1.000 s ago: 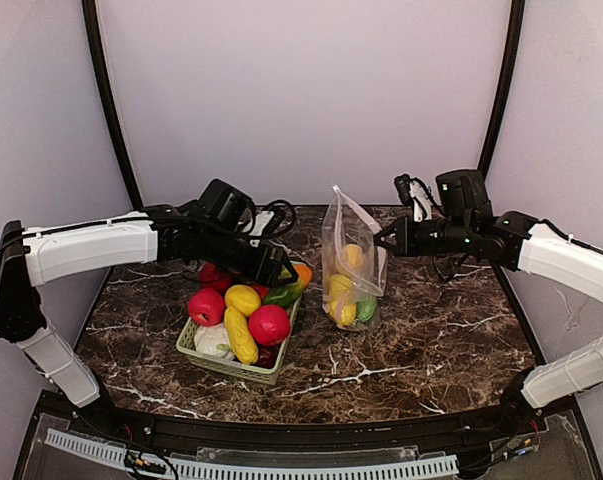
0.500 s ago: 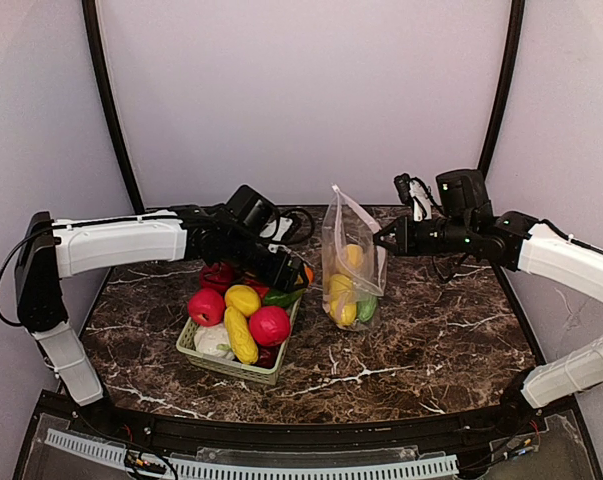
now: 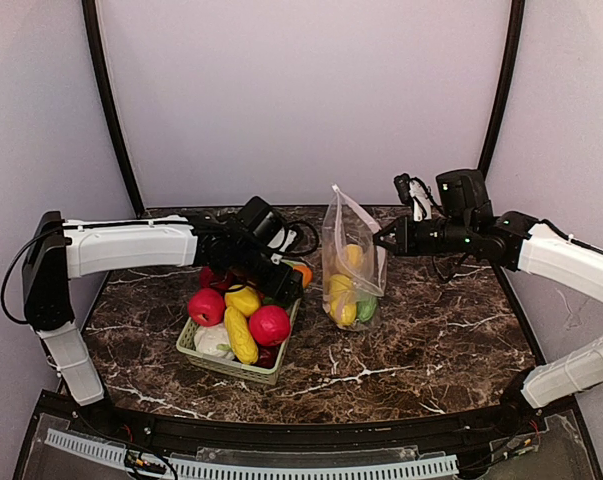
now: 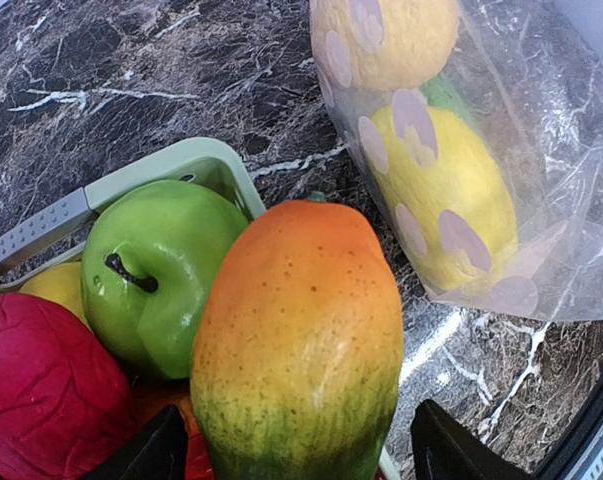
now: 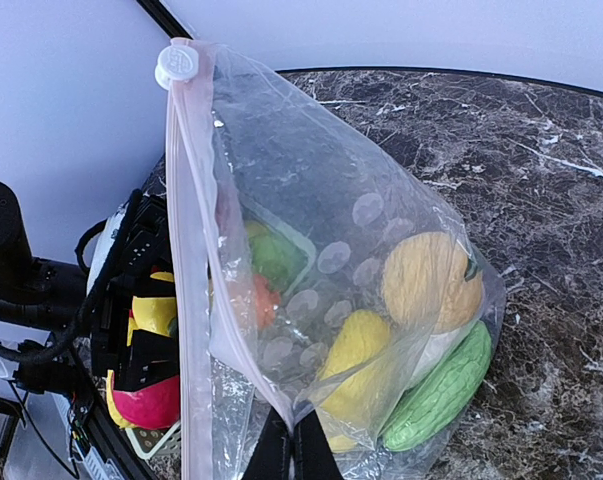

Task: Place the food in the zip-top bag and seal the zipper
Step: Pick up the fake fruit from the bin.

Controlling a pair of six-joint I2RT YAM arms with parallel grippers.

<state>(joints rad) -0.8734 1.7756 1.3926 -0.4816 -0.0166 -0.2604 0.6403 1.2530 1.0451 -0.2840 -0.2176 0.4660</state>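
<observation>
Several toy fruits fill the basket [image 3: 231, 367] at the near side of the table [image 3: 431, 340], a red apple [image 3: 269, 324] foremost. At the basket's far right corner a mango [image 4: 299, 340] lies beside a green apple [image 4: 151, 270]. The left gripper [image 4: 299, 440] sits over that mango with its jaws apart, one finger on each side, neither clearly pressing. To pick well, it should close squarely on the mango's broad middle, since the glossy, tapering skin could slip out of a tip grip, then lift straight up, clear of the apple and the rim. Just past the basket's right side stands the bag [image 3: 349, 250], with yellow and green pieces inside, held upright by the right gripper [image 5: 289, 450], which is clamped on its edge. The pink zipper [image 5: 186, 260] runs up to its white slider [image 5: 175, 63]. I cannot tell how wide the mouth gapes, so the mango should go in slowly.
</observation>
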